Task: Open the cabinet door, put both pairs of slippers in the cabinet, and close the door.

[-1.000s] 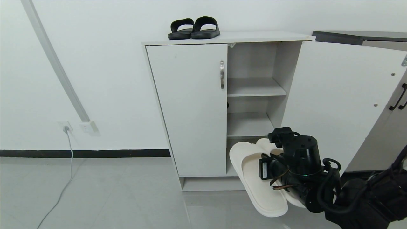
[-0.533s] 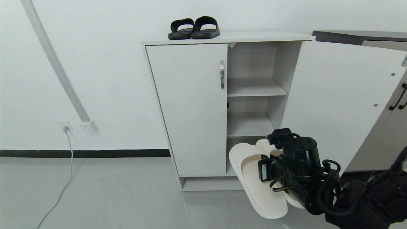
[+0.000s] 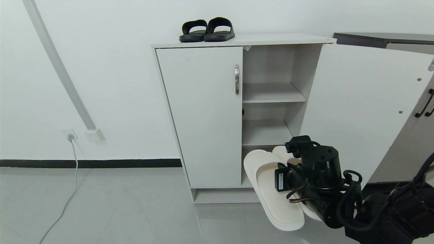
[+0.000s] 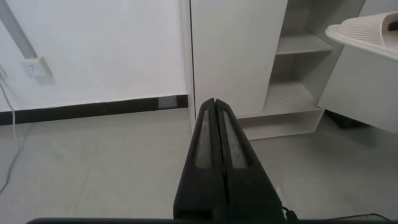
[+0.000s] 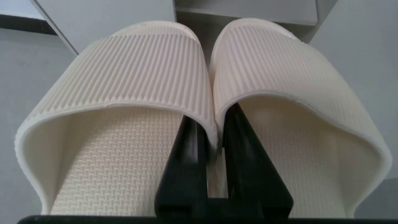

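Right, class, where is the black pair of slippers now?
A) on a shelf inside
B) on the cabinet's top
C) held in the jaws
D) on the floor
B: the black slippers sit side by side on top of the cabinet.

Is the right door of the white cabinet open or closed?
Open: the white cabinet's right door stands swung outward, and the white shelves behind it show.

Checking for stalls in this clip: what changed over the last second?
Almost nothing. The right gripper, shut on the white slippers, dipped slightly, then rose back, in front of the open cabinet. The black slippers stayed on top; the door stayed open.
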Available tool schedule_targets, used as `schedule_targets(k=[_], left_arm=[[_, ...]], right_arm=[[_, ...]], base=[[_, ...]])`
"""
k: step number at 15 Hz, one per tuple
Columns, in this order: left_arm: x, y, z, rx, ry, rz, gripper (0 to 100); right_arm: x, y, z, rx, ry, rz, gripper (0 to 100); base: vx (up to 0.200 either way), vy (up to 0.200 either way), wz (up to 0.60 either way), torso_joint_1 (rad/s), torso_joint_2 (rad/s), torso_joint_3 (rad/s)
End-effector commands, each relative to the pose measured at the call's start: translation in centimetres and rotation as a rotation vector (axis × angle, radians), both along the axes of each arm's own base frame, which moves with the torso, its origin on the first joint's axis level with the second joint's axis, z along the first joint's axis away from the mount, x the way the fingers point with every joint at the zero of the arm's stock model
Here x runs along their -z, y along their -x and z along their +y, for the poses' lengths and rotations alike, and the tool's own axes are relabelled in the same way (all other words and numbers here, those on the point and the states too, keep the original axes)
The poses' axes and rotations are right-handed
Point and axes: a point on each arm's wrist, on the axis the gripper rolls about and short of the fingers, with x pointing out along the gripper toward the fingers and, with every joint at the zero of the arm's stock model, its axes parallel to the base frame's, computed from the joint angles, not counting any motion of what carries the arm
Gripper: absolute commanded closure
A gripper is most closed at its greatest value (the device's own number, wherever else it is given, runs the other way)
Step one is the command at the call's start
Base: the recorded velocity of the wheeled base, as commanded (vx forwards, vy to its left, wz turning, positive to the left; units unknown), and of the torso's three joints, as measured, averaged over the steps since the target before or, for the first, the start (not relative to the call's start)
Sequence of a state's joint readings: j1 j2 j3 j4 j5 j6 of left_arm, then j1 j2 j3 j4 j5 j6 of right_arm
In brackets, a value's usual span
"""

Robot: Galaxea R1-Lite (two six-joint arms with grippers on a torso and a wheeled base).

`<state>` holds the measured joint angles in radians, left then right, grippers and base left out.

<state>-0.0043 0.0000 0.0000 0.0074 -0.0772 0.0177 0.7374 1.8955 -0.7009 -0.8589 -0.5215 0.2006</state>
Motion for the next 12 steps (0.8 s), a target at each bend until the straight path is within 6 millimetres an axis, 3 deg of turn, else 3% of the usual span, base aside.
schedule_targets(k=[1, 7, 12], left_arm=[[0.00, -0.02, 0.00, 0.000, -0.001, 0.003, 100], [-0.05, -0.01, 0.00, 0.000, 0.005, 0.002, 100], [-0.04, 0.00, 0.01, -0.002, 0.008, 0.001, 100]], right_arm=[[0.16, -0.04, 0.05, 0.000, 0.003, 0.004, 100], [0.12, -0.06, 0.07, 0.000, 0.002, 0.002, 100], [0.04, -0.23, 0.13, 0.011, 0.004, -0.002, 100]], base=[[0.200, 0.000, 0.00, 0.002, 0.00, 0.002], [0.200, 0.000, 0.00, 0.005, 0.00, 0.003], [0.000, 0.000, 0.00, 0.000, 0.00, 0.000]])
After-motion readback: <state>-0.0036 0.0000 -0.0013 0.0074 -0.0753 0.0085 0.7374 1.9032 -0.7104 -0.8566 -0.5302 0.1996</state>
